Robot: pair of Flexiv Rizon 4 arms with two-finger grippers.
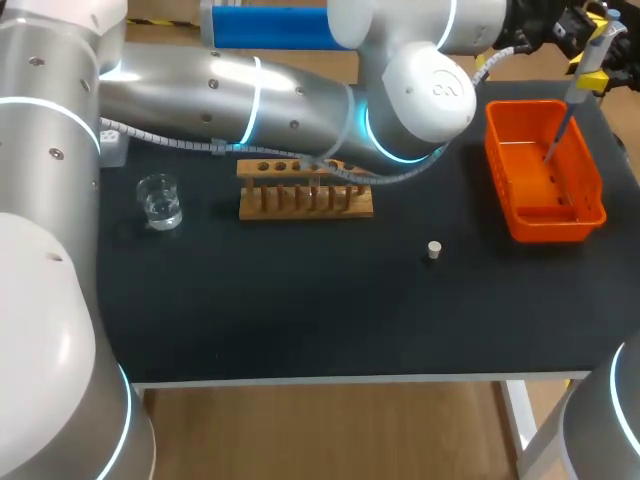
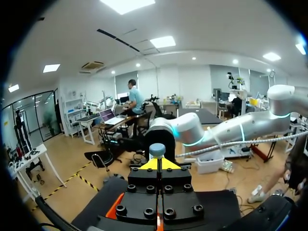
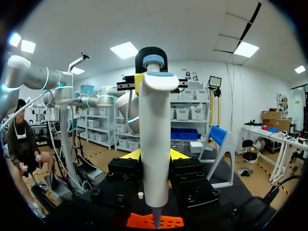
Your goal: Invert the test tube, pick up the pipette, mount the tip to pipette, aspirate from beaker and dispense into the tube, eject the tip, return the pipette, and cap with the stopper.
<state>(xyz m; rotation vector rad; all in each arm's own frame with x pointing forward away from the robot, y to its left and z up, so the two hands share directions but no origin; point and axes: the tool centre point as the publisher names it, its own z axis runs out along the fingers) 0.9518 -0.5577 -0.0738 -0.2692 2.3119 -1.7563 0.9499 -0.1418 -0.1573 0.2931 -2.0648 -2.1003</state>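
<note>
One beaker [image 1: 160, 200]: head view, left part of the table [image 1: 300, 310]; clear glass, upright, with clear liquid in its lower part.
Rack [image 1: 305, 187]: wooden, to the right of the beaker and well apart from it. A row of holes runs along its top, and a cable [image 1: 200, 143] crosses in front of it, so its contents cannot be told.
Stopper [image 1: 434, 250]: small and pale, standing alone on the table between the rack and the bin, nearer the front edge.
Bin [image 1: 590, 190]: orange, open-topped, at the right side of the table. The thin lower end of the pipette [image 1: 590, 70] points down into it; other contents cannot be told.
Pipette position: tilted, above the far end of the bin.
Left arm [image 1: 300, 100]: enters from the left and spans above the rack toward the far right corner.

Left gripper [image 2: 159, 161]: left wrist view; yellow tips closed against each other.
Button [image 2: 157, 150]: blue-grey, round, just ahead of those tips; contact cannot be told.
Bin in this view: an orange patch under the gripper.

Right gripper [image 3: 154, 156]: right wrist view; fingers clamped on the white body of the pipette from both sides.
Pipette in this view: upright between the tips, blue-grey button on top, thin lower end above the orange bin.
Stopper in this view: a small white piece on the table beside the shaft of the pipette.
</note>
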